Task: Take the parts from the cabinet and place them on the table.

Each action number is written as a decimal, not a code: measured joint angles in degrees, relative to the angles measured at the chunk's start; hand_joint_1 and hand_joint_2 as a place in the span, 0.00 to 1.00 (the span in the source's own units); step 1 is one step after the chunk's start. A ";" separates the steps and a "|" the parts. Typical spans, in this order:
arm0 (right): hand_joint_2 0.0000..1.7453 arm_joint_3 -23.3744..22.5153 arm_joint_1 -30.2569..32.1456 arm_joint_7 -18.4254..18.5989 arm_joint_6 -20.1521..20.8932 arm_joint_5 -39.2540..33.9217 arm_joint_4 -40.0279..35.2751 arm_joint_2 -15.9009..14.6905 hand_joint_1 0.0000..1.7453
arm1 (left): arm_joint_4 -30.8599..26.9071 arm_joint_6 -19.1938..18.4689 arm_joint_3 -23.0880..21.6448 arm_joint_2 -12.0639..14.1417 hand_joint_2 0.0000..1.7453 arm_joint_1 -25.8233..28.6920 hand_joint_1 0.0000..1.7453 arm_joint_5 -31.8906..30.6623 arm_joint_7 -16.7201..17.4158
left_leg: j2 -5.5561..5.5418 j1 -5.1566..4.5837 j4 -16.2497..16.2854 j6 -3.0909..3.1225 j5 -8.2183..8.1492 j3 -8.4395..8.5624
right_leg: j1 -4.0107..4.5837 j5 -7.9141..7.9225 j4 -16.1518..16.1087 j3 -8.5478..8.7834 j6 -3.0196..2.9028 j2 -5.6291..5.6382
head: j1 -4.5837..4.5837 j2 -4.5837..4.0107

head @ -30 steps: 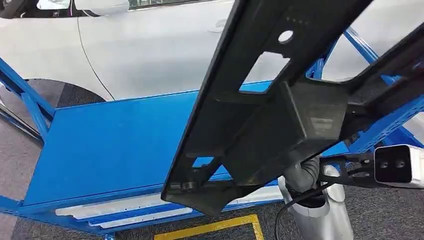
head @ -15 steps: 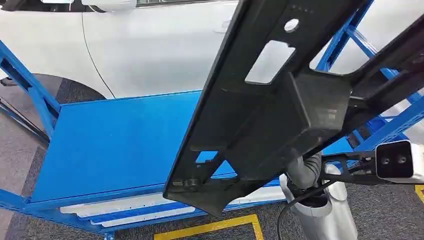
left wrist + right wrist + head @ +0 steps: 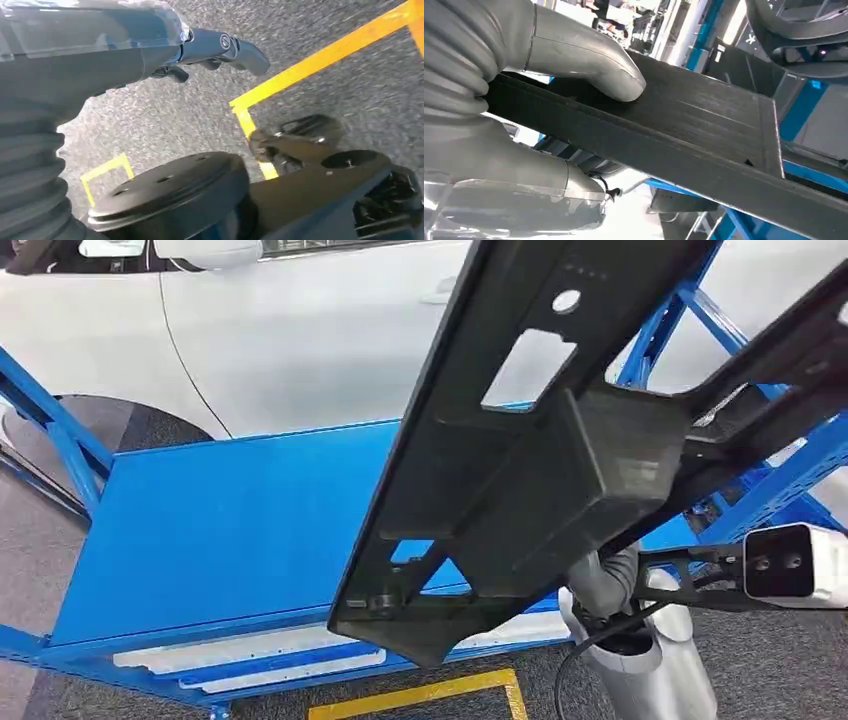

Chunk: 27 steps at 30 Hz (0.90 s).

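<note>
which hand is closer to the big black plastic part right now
Right. The right hand grips the black plastic part, thumb pressed on its flat face. The left hand hangs low over the grey carpet and yellow floor tape, holding nothing.

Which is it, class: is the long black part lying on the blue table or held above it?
Held above it: the right hand grips the black part over the blue table.

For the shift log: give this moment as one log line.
phase: carrying | right robot hand: grips black plastic part | left robot hand: holds nothing, hangs over floor | part: raised over blue table, not yet placed
</note>
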 joint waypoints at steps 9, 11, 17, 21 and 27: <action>1.00 0.89 1.32 -0.39 -1.97 0.48 0.50 -0.41 0.95 | 0.17 0.57 0.24 -0.13 1.00 0.90 0.00 0.15 -0.13 | -0.30 -0.04 -16.06 2.10 6.58 7.00 | 0.48 0.67 0.43 -0.87 1.87 0.29 | 0.00 0.00; 1.00 1.00 1.74 -0.61 -2.12 0.81 0.48 -0.70 0.95 | 0.24 0.55 0.24 -0.37 1.00 0.92 0.00 0.09 -0.13 | -0.05 0.15 -16.45 2.60 7.21 6.92 | 0.15 -2.15 2.76 -1.83 2.48 0.32 | 0.02 0.00; 1.00 1.33 4.27 -1.42 -3.26 2.05 0.48 -1.42 0.95 | 0.28 0.24 0.24 -0.42 1.00 0.80 0.00 -0.48 -0.59 | 0.15 0.06 -15.96 2.81 8.13 5.18 | -0.29 -6.34 13.13 -4.11 3.03 0.31 | 0.02 0.00; 1.00 1.33 4.54 -1.53 -3.26 2.25 0.41 -1.57 0.95 | 0.28 -0.20 0.22 -0.50 1.00 0.46 0.00 -0.52 -0.59 | 0.04 -0.17 -15.54 1.94 8.59 4.77 | 0.22 -2.54 0.88 3.07 2.03 0.39 | 0.00 0.00; 1.00 1.31 4.39 -1.60 -2.78 2.27 0.59 -1.84 0.95 | 0.28 0.15 0.24 -0.50 1.00 0.23 0.00 -0.37 0.09 | 0.04 -0.04 -9.88 0.21 3.62 2.20 | -0.21 -1.18 -0.40 1.81 -0.28 0.02 | 0.00 0.00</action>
